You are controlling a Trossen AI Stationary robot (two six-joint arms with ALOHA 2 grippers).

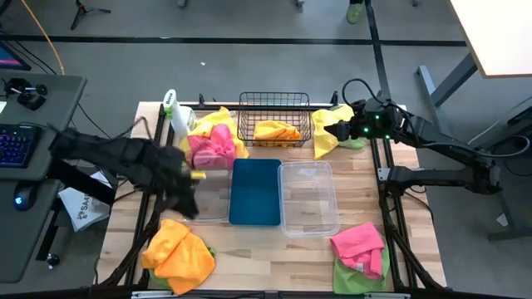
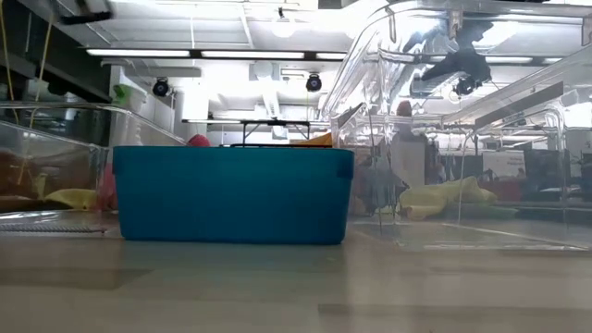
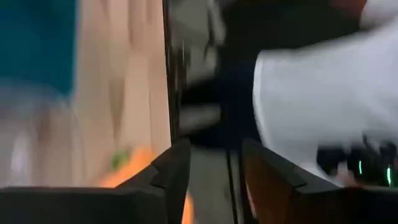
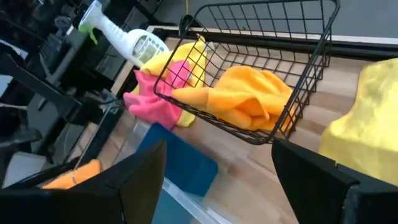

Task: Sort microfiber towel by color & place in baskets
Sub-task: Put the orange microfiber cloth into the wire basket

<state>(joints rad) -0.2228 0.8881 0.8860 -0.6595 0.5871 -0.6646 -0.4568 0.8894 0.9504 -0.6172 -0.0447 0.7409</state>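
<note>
A black wire basket at the far middle holds an orange towel. In front of it a clear tub, a blue tub and a second clear tub stand side by side. A pink towel and a yellow towel lie heaped at the left clear tub's far end. My left gripper is open and empty over that tub's near part. My right gripper is open and empty beside a yellow towel at the far right.
Orange and green towels lie at the near left. A pink towel on a green one lies at the near right. A white spray bottle lies at the far left. Bare wood shows along the near edge, in the middle.
</note>
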